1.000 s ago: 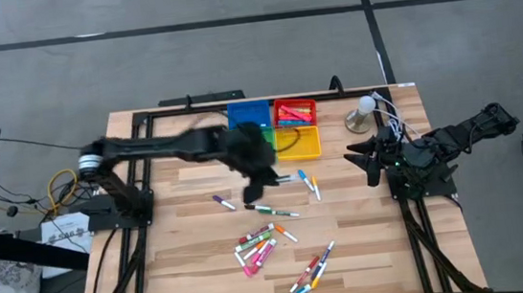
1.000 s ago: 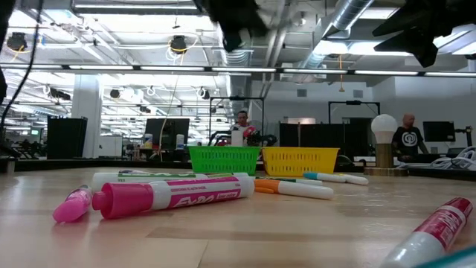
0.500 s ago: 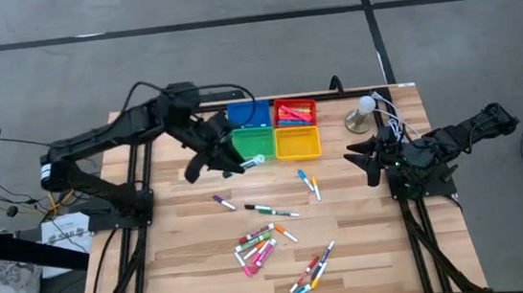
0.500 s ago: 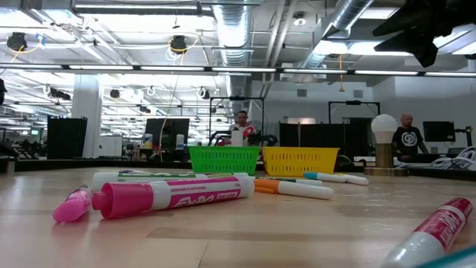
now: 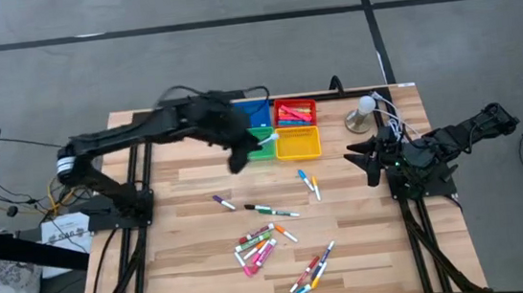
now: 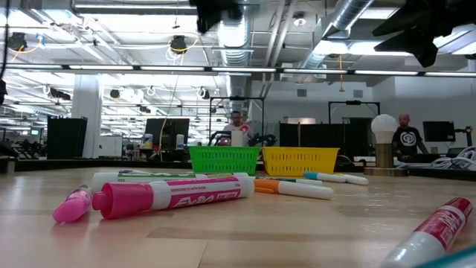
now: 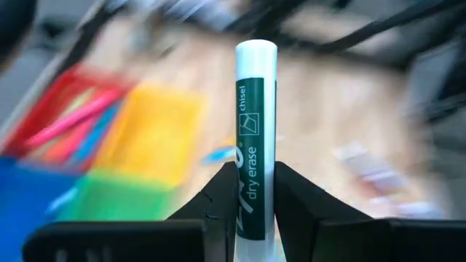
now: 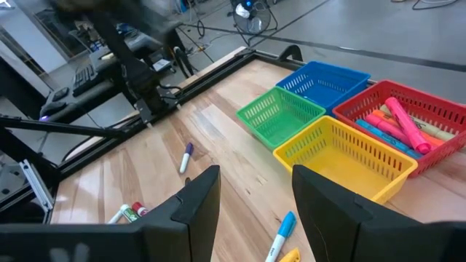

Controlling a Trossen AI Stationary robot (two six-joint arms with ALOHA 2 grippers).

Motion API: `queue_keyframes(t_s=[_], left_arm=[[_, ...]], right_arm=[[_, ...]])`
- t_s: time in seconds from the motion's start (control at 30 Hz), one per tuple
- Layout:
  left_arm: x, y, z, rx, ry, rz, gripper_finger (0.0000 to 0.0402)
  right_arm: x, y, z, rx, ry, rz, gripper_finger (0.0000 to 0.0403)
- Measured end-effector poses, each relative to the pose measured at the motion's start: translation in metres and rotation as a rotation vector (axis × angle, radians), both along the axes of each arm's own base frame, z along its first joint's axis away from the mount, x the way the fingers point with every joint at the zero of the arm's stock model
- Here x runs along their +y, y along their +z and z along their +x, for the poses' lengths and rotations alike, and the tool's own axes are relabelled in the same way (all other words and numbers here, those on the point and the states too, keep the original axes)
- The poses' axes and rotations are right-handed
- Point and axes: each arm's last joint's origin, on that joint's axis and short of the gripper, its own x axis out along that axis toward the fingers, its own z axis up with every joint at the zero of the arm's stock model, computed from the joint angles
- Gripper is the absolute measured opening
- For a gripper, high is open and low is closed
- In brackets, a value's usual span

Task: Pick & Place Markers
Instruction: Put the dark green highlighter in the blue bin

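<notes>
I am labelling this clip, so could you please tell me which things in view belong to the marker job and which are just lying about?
Job:
- green marker, held by the left gripper over the trays
- loose markers on the table
- markers in the red tray

Lying about:
- round white lamp
- right gripper, waiting at the table's right side

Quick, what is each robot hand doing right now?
Left gripper: shut on a green marker.
Right gripper: open, holding nothing.

Four trays (image 5: 274,126) at the table's (image 5: 377,241) back edge, markers (image 5: 260,246) scattered in front, lamp (image 5: 363,110) right of trays
</notes>
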Motion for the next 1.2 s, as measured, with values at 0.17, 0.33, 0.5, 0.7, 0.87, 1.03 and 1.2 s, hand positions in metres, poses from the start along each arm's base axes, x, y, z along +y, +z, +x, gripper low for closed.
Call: queue_keyframes(t_s=[0.17, 0.33, 0.5, 0.7, 0.87, 1.03, 1.2], left_arm=[[0.044, -0.051, 0.02, 0.262, 0.167, 0.256, 0.0065], [0.1, -0.094, 0.025, 0.405, 0.161, 0.321, 0.0065], [0.152, -0.119, 0.015, 0.455, 0.228, 0.335, 0.0065], [0.179, -0.132, 0.009, 0.39, 0.172, 0.264, 0.0065], [0.182, -0.136, 0.014, 0.351, 0.106, 0.29, 0.0065], [0.182, -0.143, 0.02, 0.33, 0.055, 0.287, 0.0065], [0.183, -0.16, 0.024, 0.36, 0.04, 0.26, 0.0065]], right_arm=[[0.0, 0.0, 0.0, 0.0, 0.0, 0.0, 0.0162], [0.0, 0.0, 0.0, 0.0, -0.003, -0.002, 0.0162], [0.0, -0.001, 0.0, 0.008, -0.003, -0.005, 0.0162], [0.0, -0.001, 0.0, 0.007, -0.004, -0.005, 0.0162], [0.0, -0.001, 0.0, 0.007, -0.007, -0.006, 0.0162], [0.0, -0.001, 0.0, 0.006, -0.01, -0.008, 0.0162], [0.0, -0.001, 0.0, 0.006, -0.01, -0.007, 0.0162]])
